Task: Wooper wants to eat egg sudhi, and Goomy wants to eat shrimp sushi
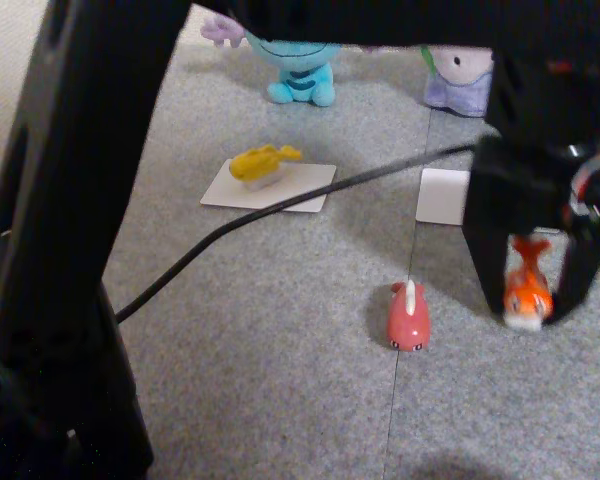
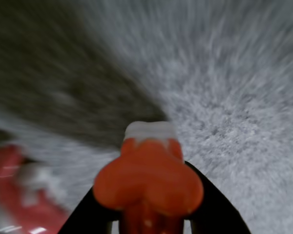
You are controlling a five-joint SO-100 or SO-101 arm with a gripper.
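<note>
Over grey carpet, gripper (image 1: 536, 300) is gripping shrimp sushi (image 1: 528, 288), nose down, near pink toy (image 1: 409, 317).
Shrimp is looking light, hard and likely slick, so holding it across the body seems safest; arm is reaching down from above, jaws vertical; egg (image 1: 260, 165) is sitting on its card (image 1: 302, 190) before Wooper (image 1: 298, 68); Goomy (image 1: 458, 78) is waiting beyond an empty card (image 1: 442, 196).

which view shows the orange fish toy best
The other view: the orange fish toy shows whole, eyes, tail and white base, pinched in the hand beside the pink toy. The wrist view gives only a blurred close-up of its orange tail and white base.
</note>
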